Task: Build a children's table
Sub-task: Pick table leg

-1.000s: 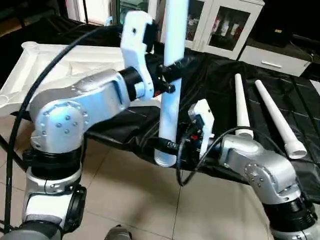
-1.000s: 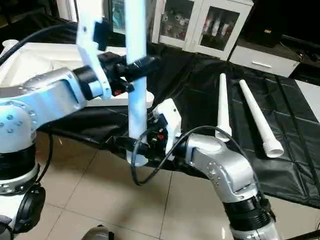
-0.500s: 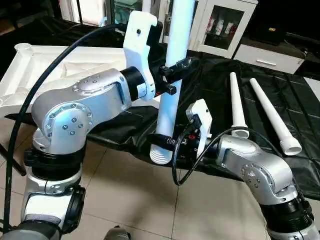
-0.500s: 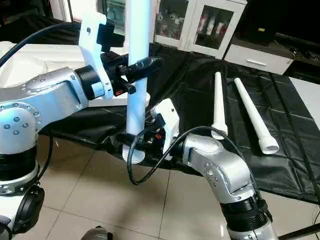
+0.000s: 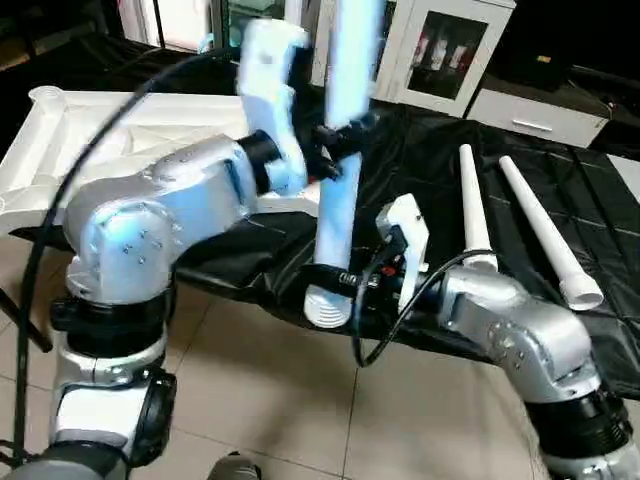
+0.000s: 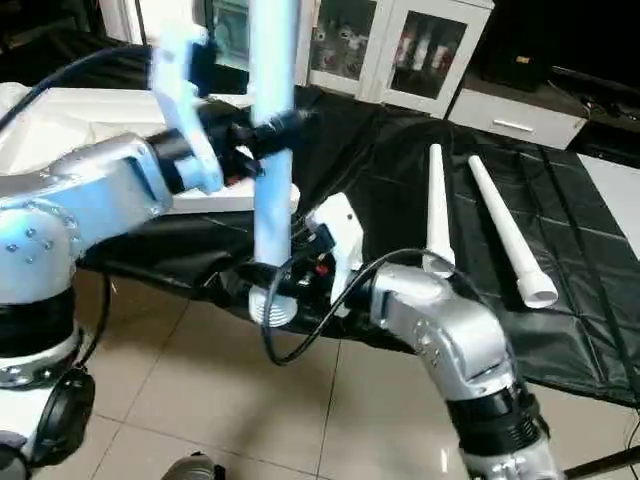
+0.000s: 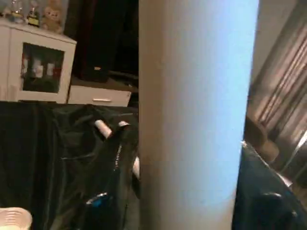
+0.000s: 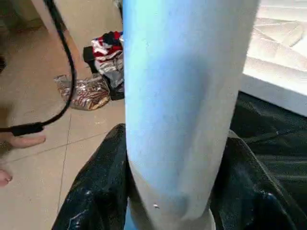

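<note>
A white leg (image 5: 340, 190) stood nearly upright at frame centre, its ribbed end low. The left gripper (image 5: 335, 140) clasped it mid-shaft and the right gripper (image 5: 325, 275) clamped it near the base. The table top (image 5: 60, 130) lay upper left on the black-sheeted work table (image 5: 420, 180), two spare legs (image 5: 520, 220) at right. White cabinets (image 5: 450, 50) stood behind. No writing was legible.

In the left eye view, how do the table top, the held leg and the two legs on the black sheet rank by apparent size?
1. table top
2. held leg, though it is nearer the camera
3. two lying legs, which look alike
</note>
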